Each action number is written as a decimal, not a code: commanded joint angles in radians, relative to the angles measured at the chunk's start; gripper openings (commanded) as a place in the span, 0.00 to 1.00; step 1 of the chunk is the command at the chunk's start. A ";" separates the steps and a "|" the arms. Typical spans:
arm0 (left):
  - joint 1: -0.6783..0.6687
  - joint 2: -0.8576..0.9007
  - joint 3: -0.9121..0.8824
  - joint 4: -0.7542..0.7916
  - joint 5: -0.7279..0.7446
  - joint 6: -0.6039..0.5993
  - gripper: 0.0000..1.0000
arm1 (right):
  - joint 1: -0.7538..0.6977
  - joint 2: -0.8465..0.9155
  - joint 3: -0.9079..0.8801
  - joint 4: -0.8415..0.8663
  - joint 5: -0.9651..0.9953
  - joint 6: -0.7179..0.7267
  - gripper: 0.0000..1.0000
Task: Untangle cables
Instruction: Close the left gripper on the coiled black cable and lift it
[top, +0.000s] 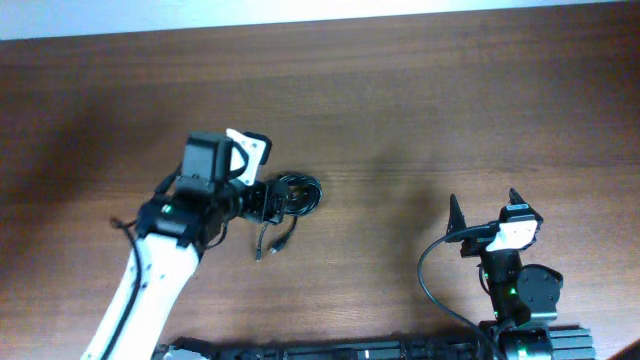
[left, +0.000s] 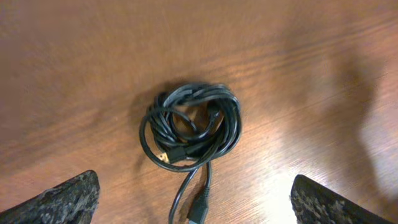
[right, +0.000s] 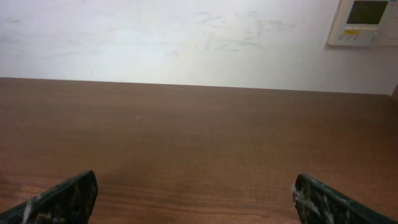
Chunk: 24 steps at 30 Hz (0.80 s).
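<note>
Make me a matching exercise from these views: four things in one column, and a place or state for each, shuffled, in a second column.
Column one:
1. cables
2. left gripper
3. right gripper
4. wall panel

Column two:
A. open, over bare table
B. black, coiled in a bundle
C. white, with a small screen
D. open, right above the coil

Pairs: 1-B, 2-D, 3-A, 4-C.

Nothing is showing clearly enough to read; the wall panel (right: 367, 22) is carrying a small screen and a yellow strip, both too blurred to read.
</note>
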 joint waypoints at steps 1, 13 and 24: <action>-0.003 0.112 0.018 0.037 0.031 -0.003 0.99 | -0.006 -0.006 -0.005 -0.007 0.005 0.007 0.99; -0.003 0.482 0.018 0.231 -0.066 -0.175 0.39 | -0.006 -0.006 -0.005 -0.007 0.005 0.007 0.99; 0.021 0.218 0.021 0.046 -0.309 -0.777 0.00 | -0.006 -0.006 -0.005 -0.007 0.005 0.007 0.99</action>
